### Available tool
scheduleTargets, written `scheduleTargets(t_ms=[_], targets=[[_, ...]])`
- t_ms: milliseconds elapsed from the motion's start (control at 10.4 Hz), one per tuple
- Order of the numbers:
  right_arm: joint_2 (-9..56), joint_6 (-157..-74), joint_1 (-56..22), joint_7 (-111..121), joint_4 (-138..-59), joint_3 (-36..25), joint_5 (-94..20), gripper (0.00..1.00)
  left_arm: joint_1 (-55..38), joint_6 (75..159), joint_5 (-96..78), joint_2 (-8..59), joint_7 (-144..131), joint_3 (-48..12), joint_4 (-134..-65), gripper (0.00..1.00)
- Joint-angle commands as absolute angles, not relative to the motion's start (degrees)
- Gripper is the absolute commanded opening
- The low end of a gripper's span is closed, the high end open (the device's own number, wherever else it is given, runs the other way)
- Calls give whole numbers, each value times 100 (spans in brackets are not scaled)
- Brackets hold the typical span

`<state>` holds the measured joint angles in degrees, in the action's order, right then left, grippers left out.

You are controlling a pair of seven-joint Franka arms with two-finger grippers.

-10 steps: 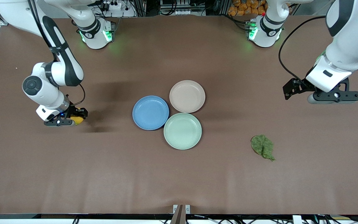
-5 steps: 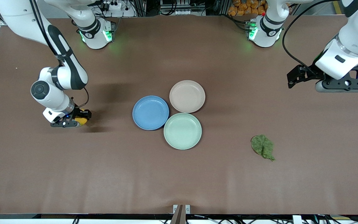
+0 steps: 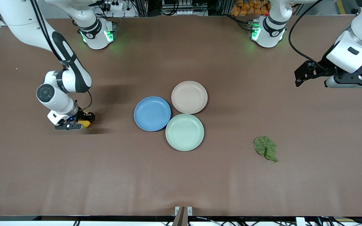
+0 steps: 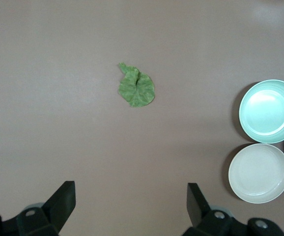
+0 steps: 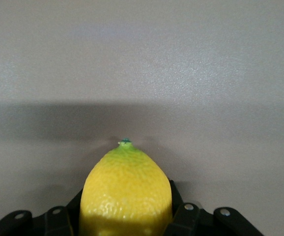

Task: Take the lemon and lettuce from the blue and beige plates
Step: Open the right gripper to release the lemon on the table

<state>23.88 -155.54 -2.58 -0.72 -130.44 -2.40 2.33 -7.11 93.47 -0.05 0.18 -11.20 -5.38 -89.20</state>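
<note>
Lower right of the front frame we saw the lettuce [image 3: 265, 148] lying flat on the table [image 3: 181, 182]. Mid-frame, blue plate [image 3: 152, 113] and beige plate [image 3: 189, 97] sat bare. At mid left the right gripper [image 3: 79, 122] was clamped on the lemon [image 3: 84, 123], low over the table; a narrow pinch could let it squirt out. Upper right, the left gripper [image 3: 341, 80] hung spread wide, holding nothing.

Three round plates sit on the table: one blue plate [image 3: 152, 113], one beige plate [image 3: 189, 97] and one mint-green plate [image 3: 184, 132]. There is one lemon [image 3: 85, 123] and one lettuce [image 3: 265, 148] leaf, five things altogether
</note>
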Motion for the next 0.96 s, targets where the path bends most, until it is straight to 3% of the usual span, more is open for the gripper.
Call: scheduleTargets(t_ms=[0, 288, 863], targets=[[2488, -15575, -27, -79, -13017, -150, 316, 100, -615, 9237, -114, -44, -1011, -606, -8868, 100], [2365, -15348, 0, -114, -12886, -141, 299, 100, -659, 9044, -62, -53, -1011, -606, -8859, 100], [2162, -12669, 9, -141, -11411, -140, 193, 100, -677, 8842, -62, -140, -1011, -641, -8859, 100]])
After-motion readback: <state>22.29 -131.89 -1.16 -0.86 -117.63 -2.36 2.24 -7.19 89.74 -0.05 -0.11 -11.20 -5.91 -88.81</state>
